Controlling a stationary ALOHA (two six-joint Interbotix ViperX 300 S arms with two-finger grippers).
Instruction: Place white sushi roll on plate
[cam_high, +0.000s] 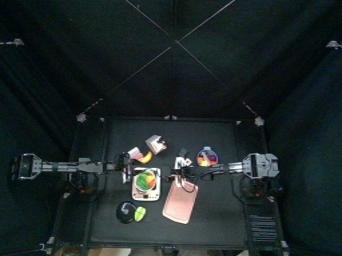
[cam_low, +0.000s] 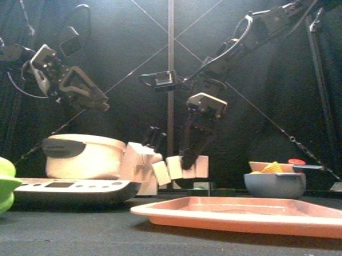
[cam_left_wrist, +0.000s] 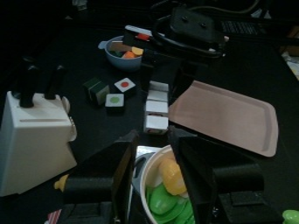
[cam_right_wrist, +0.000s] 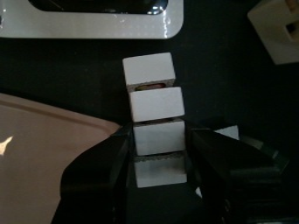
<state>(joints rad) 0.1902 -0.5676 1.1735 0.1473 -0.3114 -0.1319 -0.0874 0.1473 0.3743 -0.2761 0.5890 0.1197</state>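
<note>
White blocks of sushi roll (cam_right_wrist: 156, 103), four in a line, just beside the plate (cam_right_wrist: 47, 131) along its short edge, touching end to end. Right gripper (cam_right_wrist: 162, 153) down over that line, jaws closed on one roll (cam_right_wrist: 156, 140) near the end of the row, one jaw between roll and plate, the other on the side away from the plate. Row already gripped and lifted, so far as the wrist view shows. Left gripper (cam_left_wrist: 158, 166) spread wide and empty, hanging over the white dish (cam_left_wrist: 145, 157) off the end of the row, next to the plate; needs no part in this.

Main hazard, by judgement: neighbours. Packed this tightly, the adjoining rolls likely to tip or drop on the way across. Second hazard: a skewed squeeze. May twist the roll out of line. Third: a soft or slick block slipping out on the way across to the plate and landing short, on the black table beside the rim. Also worth minding the jaw nearest the plate, close enough to nudge its edge while crossing.
</note>
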